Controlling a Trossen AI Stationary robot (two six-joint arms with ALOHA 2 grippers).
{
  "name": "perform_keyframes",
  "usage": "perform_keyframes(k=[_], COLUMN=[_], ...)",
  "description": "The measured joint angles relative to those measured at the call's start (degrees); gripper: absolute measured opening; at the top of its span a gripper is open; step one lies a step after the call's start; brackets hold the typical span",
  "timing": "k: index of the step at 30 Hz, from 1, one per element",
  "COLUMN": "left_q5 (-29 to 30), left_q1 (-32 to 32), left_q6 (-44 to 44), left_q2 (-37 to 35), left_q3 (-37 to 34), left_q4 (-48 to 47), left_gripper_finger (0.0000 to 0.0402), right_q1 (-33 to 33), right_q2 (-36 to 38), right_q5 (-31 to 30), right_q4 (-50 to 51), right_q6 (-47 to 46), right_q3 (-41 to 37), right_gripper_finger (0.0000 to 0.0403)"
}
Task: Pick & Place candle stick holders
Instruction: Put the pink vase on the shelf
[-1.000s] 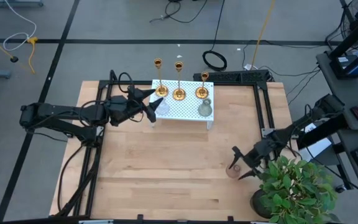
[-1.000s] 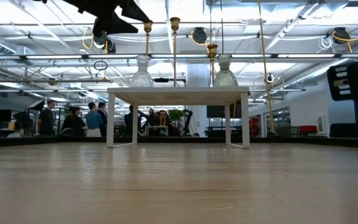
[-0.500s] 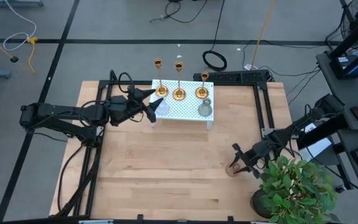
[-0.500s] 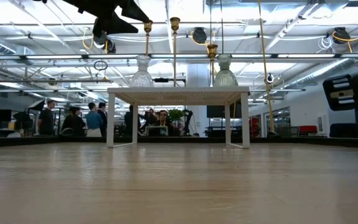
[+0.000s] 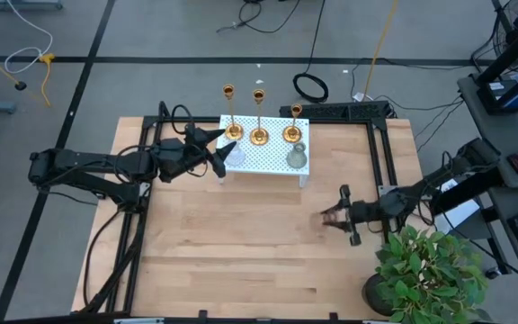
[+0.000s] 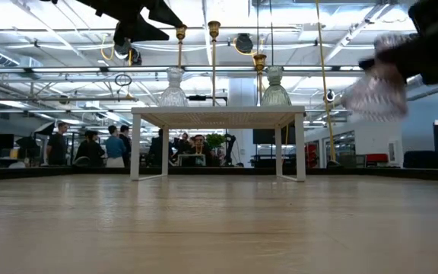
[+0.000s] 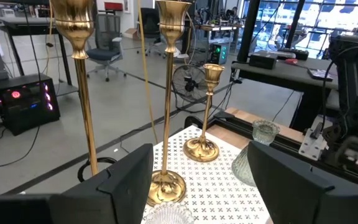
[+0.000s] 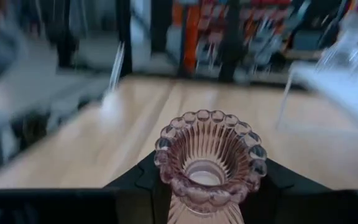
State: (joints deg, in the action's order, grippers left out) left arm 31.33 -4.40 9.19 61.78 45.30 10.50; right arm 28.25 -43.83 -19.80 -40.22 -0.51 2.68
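From above, the right pincer point(image 5: 334, 217) carries a glass holder point(image 5: 330, 217) toward the stand point(image 5: 268, 158), gold holders point(image 5: 259, 135) far ahead; low, it's airborne; its wrist shows fingers clamped; next, lower gently; left pincer point(image 7: 194, 180) gapes empty before them.

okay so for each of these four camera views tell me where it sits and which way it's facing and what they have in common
High view: overhead, looking straight down; both arms show, left claw by the white stand.
Low view: table height, facing the room; right claw carries a glass holder.
Left wrist view: faces three gold candle stick holders; own fingers show.
Right wrist view: faces along the table; claw grips the ribbed holder.
Shared: the white stand appears in all four.
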Motion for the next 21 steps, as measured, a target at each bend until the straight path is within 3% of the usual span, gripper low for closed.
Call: perform_keyframes(k=[3, 10, 14, 21], left_q5=[-0.83, -0.89, -0.89, -0.87], left_q1=[0.0, 0.0, 0.01, 0.0], left_q6=[0.02, 0.0, 0.0, -1.81], left_q2=[0.01, 0.02, 0.02, 0.02], left_q3=[0.0, -0.02, -0.02, -0.02], left_q4=[0.0, 0.0, -0.01, 0.0], left_gripper_finger=[0.0269, 0.0269, 0.0269, 0.0269], right_q1=[-2.47, -6.88, -9.2, -13.45], right_q2=[-0.33, -6.81, -14.38, -30.46], right_q5=[0.12, 0.35, -0.07, -5.93], right_q4=[-6.96, -7.62, -6.34, -5.84], right_q6=[0.12, 7.53, 8.81, 5.91], right_q3=[0.59, 10.2, 18.2, 31.2], right_gripper_finger=[0.0124, 0.0124, 0.0126, 0.0127])
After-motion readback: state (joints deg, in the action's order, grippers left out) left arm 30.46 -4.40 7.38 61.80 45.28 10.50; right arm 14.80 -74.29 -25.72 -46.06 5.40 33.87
